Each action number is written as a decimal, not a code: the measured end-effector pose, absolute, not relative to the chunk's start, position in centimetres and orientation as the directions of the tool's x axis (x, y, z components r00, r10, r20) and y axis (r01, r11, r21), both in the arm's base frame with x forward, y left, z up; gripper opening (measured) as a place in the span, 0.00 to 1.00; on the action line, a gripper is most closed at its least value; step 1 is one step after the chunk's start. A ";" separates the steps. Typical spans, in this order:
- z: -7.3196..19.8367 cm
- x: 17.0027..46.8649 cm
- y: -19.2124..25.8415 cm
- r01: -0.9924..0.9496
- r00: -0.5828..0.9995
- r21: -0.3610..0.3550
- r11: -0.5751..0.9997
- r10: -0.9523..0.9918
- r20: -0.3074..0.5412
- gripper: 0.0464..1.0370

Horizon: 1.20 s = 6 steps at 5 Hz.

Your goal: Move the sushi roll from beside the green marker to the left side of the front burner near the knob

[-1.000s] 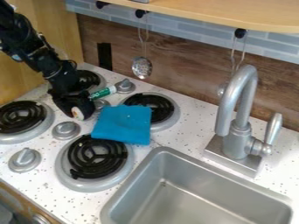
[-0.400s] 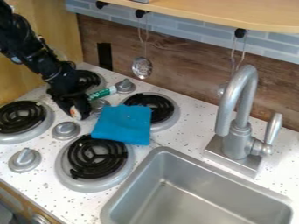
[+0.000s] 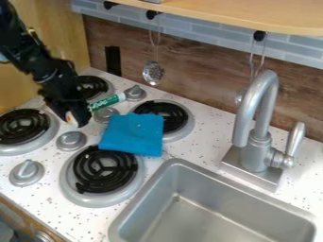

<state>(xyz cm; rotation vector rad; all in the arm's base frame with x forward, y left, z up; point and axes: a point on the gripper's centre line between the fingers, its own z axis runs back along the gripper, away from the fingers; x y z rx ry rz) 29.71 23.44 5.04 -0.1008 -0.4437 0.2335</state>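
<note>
Over the left side of the stove, between the left burner and the back burner, hangs the black gripper (image 3: 77,118). It is shut on a small white and orange object (image 3: 71,118), mostly hidden by the black fingers. Just right of the gripper, a green and white marker (image 3: 108,102) lies at a slant, its right end at a metal knob (image 3: 135,92). A blue cloth (image 3: 132,134) is spread flat to the right, partly over the back right burner (image 3: 165,113) and touching the edge of the front burner (image 3: 104,170).
A metal sink (image 3: 208,208) lies at the lower right, with a tall faucet (image 3: 255,118) behind it. Other knobs (image 3: 26,172) stand between the burners. A slotted spoon (image 3: 153,73) hangs on the back wall under a wooden shelf (image 3: 233,16).
The gripper has moved left with the white and orange object, uncovering more of the marker's left end. Marker and cloth have stayed in place.
</note>
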 end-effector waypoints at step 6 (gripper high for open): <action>6.1 21.9 11.6 0.070 0.907 -0.072 0.995 -0.033 0.420 0.60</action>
